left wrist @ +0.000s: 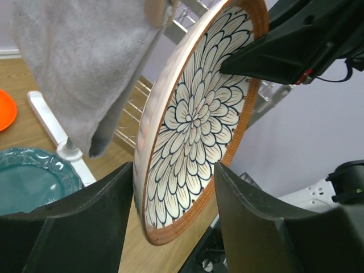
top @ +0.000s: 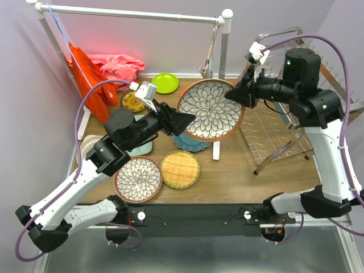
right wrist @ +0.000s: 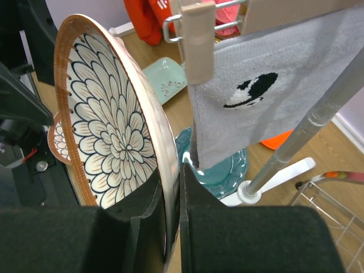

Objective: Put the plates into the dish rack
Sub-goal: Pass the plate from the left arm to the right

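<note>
One brown-rimmed floral plate (top: 211,110) is hanging upright above the counter (top: 239,176), beside the dish rack (top: 278,133). My right hand (right wrist: 170,187) is pinching its rim; my left hand (left wrist: 173,170) is gaping wide around it. I am aiming to draw the left clear without nudging the plate.

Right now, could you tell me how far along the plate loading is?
Done: no plate shows in the dish rack yet. In hand: the right gripper pinches a floral plate by its rim in mid-air; the left gripper stands open around it. Left: second floral plate, woven plate, teal plate, lime plate, all on the table.
</note>
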`<state>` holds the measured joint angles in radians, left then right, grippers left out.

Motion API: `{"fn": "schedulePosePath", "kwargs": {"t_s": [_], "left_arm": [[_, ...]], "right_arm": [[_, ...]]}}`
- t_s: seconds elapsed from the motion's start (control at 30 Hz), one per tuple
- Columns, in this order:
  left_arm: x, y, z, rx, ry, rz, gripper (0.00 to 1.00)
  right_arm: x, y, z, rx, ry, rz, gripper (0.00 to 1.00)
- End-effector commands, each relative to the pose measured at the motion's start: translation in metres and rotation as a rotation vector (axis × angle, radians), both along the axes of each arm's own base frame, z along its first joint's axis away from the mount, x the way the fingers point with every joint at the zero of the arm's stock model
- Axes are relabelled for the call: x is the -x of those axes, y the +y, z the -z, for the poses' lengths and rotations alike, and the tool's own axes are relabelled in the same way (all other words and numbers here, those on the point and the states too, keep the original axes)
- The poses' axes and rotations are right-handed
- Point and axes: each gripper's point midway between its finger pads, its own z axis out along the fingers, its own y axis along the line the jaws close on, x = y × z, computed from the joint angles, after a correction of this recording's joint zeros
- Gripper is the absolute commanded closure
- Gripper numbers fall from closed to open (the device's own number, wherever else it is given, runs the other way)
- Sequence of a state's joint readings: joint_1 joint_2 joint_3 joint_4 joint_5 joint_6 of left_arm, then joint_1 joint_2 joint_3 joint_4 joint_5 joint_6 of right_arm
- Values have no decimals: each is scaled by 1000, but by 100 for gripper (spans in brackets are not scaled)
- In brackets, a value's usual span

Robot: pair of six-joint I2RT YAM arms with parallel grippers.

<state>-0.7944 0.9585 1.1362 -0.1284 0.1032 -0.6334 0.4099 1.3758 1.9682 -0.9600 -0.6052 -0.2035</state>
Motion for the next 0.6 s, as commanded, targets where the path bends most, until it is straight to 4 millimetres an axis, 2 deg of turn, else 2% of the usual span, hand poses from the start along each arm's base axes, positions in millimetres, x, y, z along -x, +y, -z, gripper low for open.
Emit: {"fn": "schedulePosePath", "kwargs": {"t_s": [0.0,0.13,0.3,0.37,0.4,0.57], "left_arm": [[29,17,-66,107,-230,47,30],[32,40,-89,71,-299,-27,25],[29,59,-95,23,-320,-108,23],[29,60,-97,21,-332,-114,23],[29,61,-98,22,-334,-117,23],[27,59,-97,14,-351,-118,22]], "right_arm": [[17,-15,-56,-34,-230,24,99],[21,-36,-84,-32,-341,122,99],[25,-66,-118,-48,-450,234,99],[23,-82,-131,-40,-499,304,99],[27,-89,-144,-49,-537,329,100],[23,-128,-177,-30,-641,518,99]]}}
